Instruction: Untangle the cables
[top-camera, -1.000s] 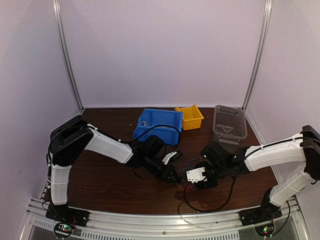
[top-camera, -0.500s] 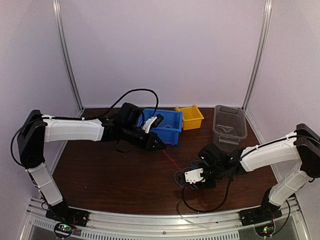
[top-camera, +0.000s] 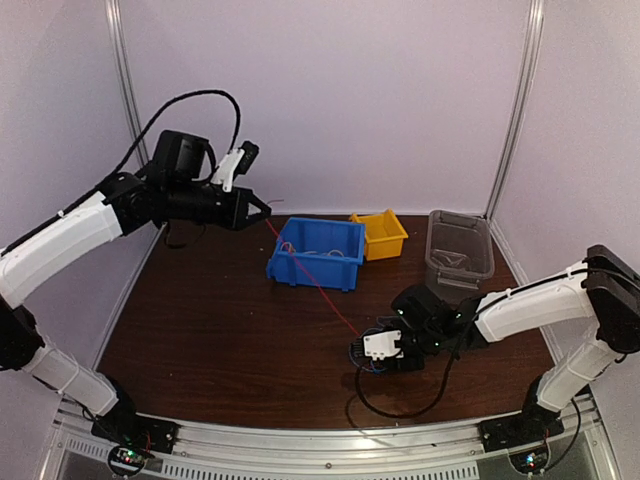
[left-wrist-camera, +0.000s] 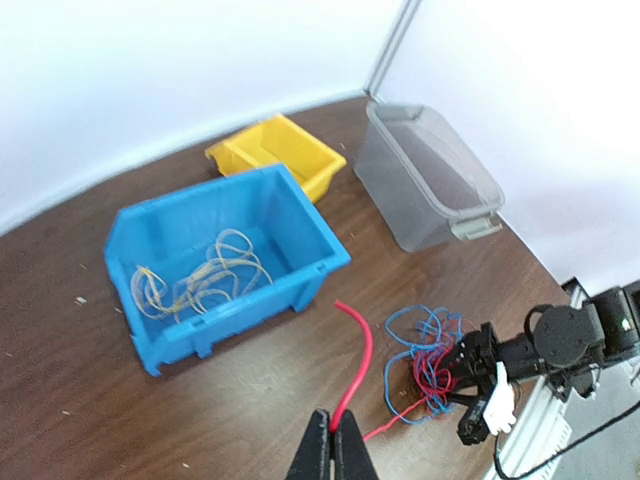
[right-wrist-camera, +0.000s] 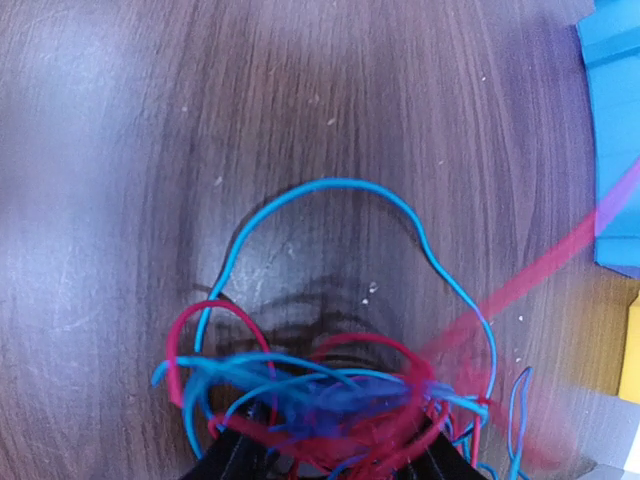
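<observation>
The cables (left-wrist-camera: 432, 358) form a red and blue tangle (top-camera: 366, 352) on the dark table, right of centre near the front. My left gripper (top-camera: 265, 210) is raised high at the back left, shut on one red cable (top-camera: 316, 287). That strand runs taut down to the tangle. In the left wrist view the fingertips (left-wrist-camera: 337, 432) pinch the red cable (left-wrist-camera: 360, 355). My right gripper (top-camera: 380, 350) sits low at the tangle. In its wrist view the tangle (right-wrist-camera: 340, 390) lies bunched between its spread fingers (right-wrist-camera: 232, 460). Yellow cables (left-wrist-camera: 200, 275) lie in the blue bin.
A blue bin (top-camera: 330, 262) stands at the back centre, under the taut strand. A yellow bin (top-camera: 381, 236) is beside it and a clear plastic container (top-camera: 460, 248) stands at the back right. A thick black arm cable loops on the table by the right gripper.
My left arm has swung up and back to the left with the red cable, drawing it out long and taut from the tangle. The right gripper has stayed at the tangle, shifting slightly left.
</observation>
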